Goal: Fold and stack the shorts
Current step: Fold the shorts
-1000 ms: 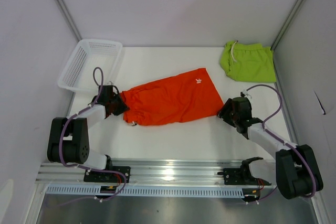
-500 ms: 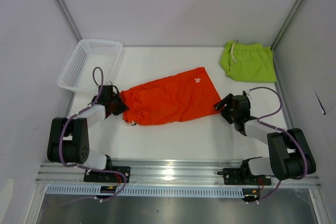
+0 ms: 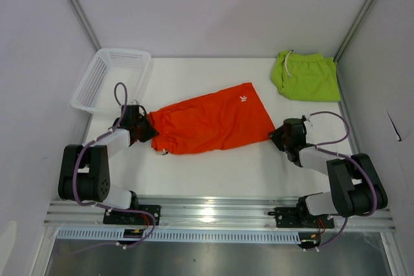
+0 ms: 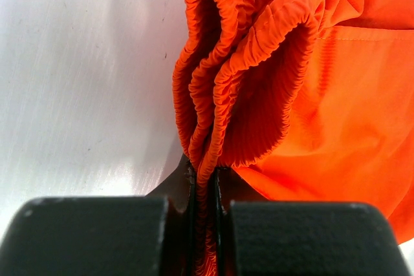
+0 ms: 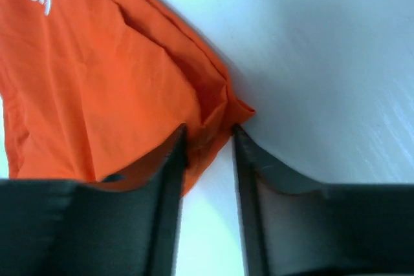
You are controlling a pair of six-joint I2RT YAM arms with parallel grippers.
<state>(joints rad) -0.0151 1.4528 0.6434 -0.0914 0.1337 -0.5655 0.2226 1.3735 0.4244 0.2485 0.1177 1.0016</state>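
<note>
While the orange shorts (image 3: pixel 210 124) lie stretched flat across the middle of the white table (image 3: pixel 220 169), the left gripper (image 4: pixel 206 189) is clamped tight on their bunched elastic waistband (image 4: pixel 249 82) at the left end. The right gripper (image 5: pixel 208 135) stands partly open. Its fingers (image 5: pixel 169 179) straddle the leg-hem corner (image 5: pixel 238 109) at the right end, with bare table showing between them. The lime green shorts (image 3: pixel 305 77) sit folded in the far right corner, well apart from the orange pair. A white mesh basket (image 3: pixel 123 52) rests at the far left.
</note>
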